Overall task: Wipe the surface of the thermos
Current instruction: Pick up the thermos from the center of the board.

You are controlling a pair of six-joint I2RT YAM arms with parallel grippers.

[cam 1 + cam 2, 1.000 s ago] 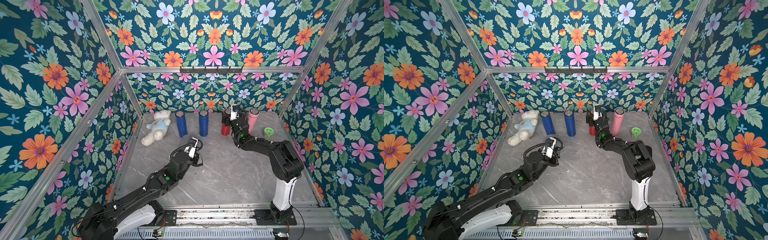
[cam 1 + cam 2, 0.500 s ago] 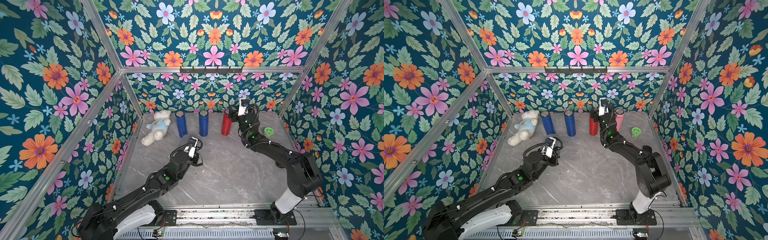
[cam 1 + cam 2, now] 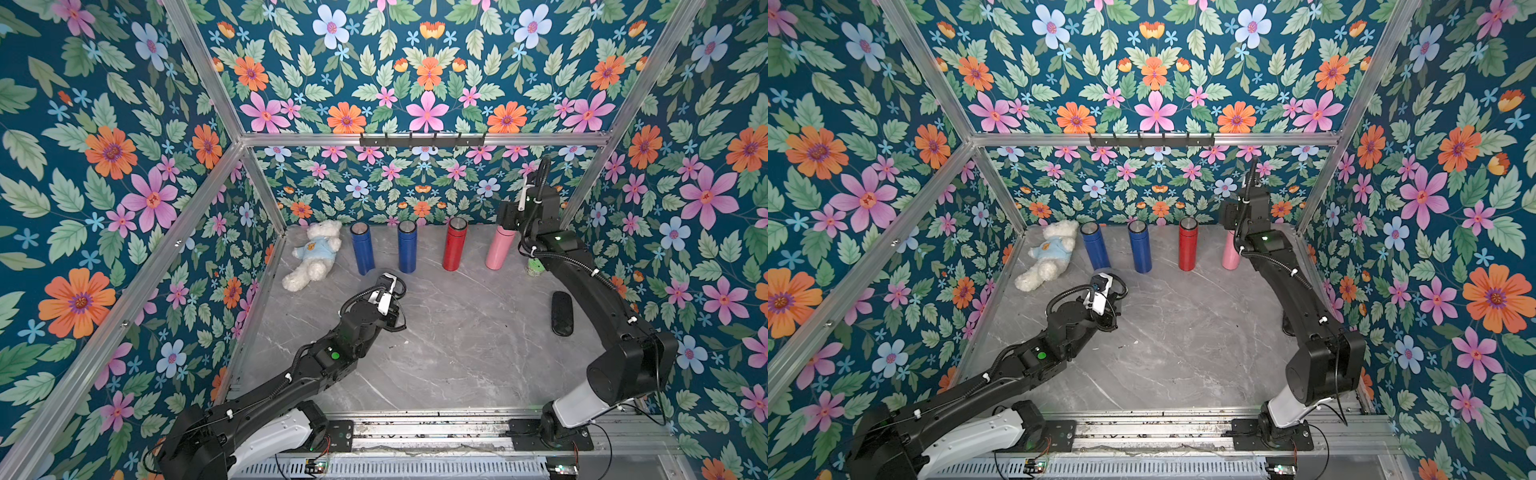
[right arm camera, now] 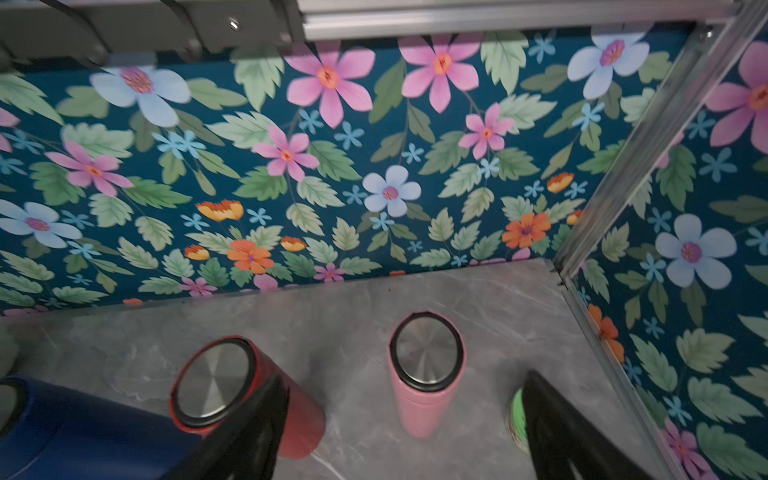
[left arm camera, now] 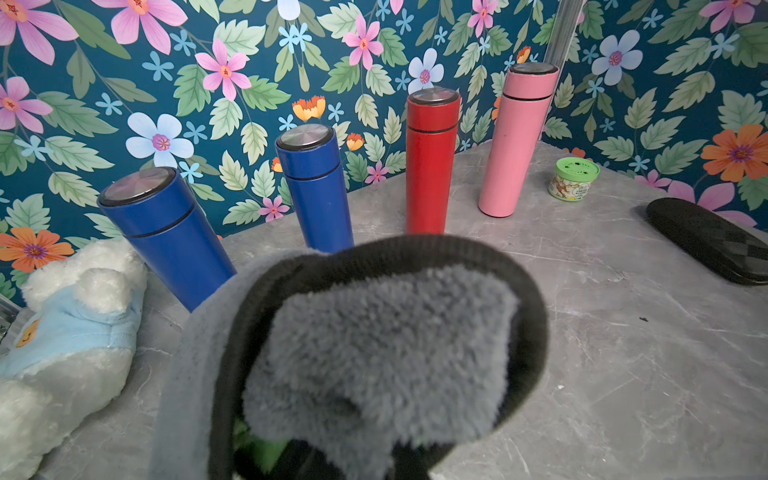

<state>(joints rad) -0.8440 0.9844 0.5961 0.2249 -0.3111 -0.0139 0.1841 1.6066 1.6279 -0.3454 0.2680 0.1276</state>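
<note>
Four thermoses stand in a row at the back wall: two blue [image 3: 362, 249] [image 3: 407, 247], one red [image 3: 455, 245] and one pink [image 3: 498, 253]. My right gripper [image 3: 509, 218] hovers open above the pink thermos [image 4: 428, 374]. In the right wrist view its black fingers [image 4: 249, 428] straddle the pink thermos without touching it. My left gripper [image 3: 388, 309] is held well above the mid table, pointing at the row. A grey fleecy cloth [image 5: 386, 345] with a black edge covers its jaws, which are shut on it.
A white teddy bear [image 3: 311, 259] in a blue top lies at the back left. A green-lidded jar [image 5: 573, 180] stands right of the pink thermos, and a black case [image 3: 562, 312] lies near the right wall. A hook rail [image 3: 422, 139] runs along the back.
My right gripper has left the red thermos, swung right and risen, and now hangs over the pink one. The left arm has stayed where it was.
</note>
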